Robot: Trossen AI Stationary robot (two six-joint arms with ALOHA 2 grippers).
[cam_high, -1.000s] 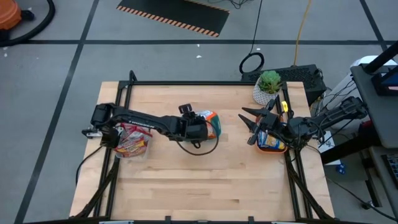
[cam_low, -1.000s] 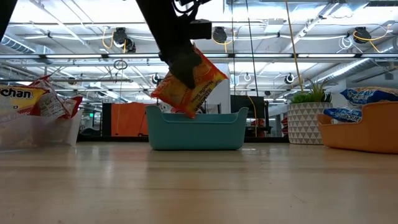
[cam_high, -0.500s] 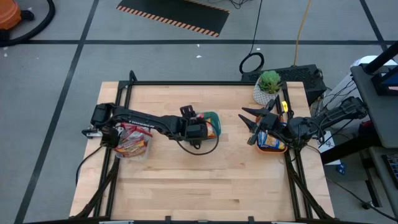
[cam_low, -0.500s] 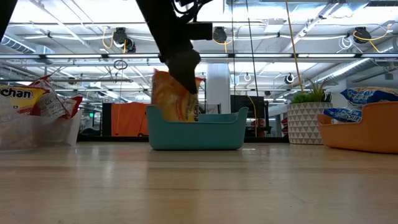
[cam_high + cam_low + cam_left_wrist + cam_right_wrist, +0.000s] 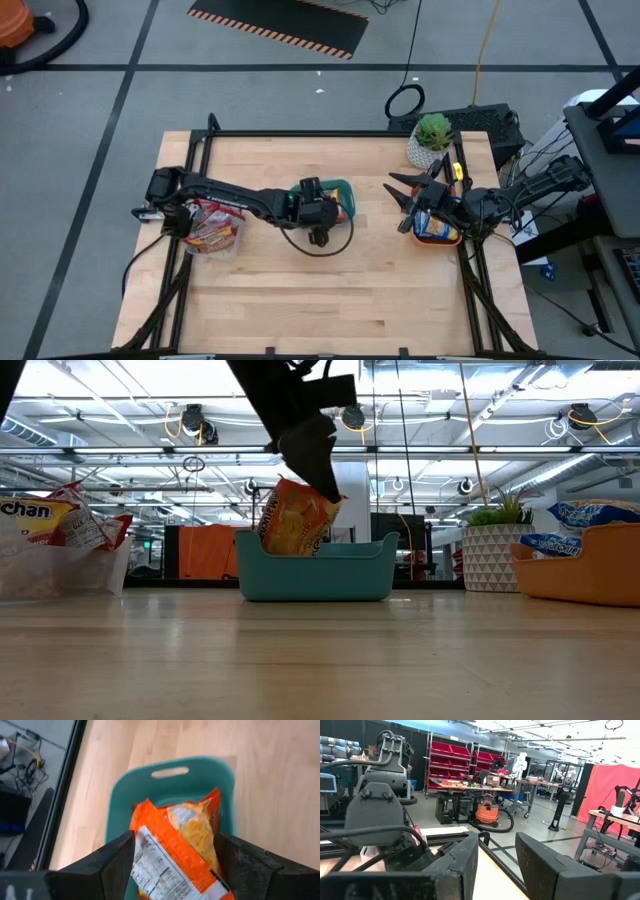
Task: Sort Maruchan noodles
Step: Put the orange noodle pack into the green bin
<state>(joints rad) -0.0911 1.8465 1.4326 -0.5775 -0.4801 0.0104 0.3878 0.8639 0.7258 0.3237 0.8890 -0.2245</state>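
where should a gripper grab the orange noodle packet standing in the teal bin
Grip the orange noodle packet by its upper crinkled edge, coming from above. It stands tilted in the teal bin, its lower part behind the walls, so only the top is free. The left gripper is already there, fingers either side of it. The right gripper waits by the orange tray.

An orange noodle packet (image 5: pixel 182 850) stands half inside the teal bin (image 5: pixel 313 568), others piled at both table ends.

A wooden table (image 5: pixel 330 290) stands on grey floor (image 5: pixel 80 120), red shelving (image 5: pixel 447 765) and an orange vacuum (image 5: pixel 487 812) beyond it.
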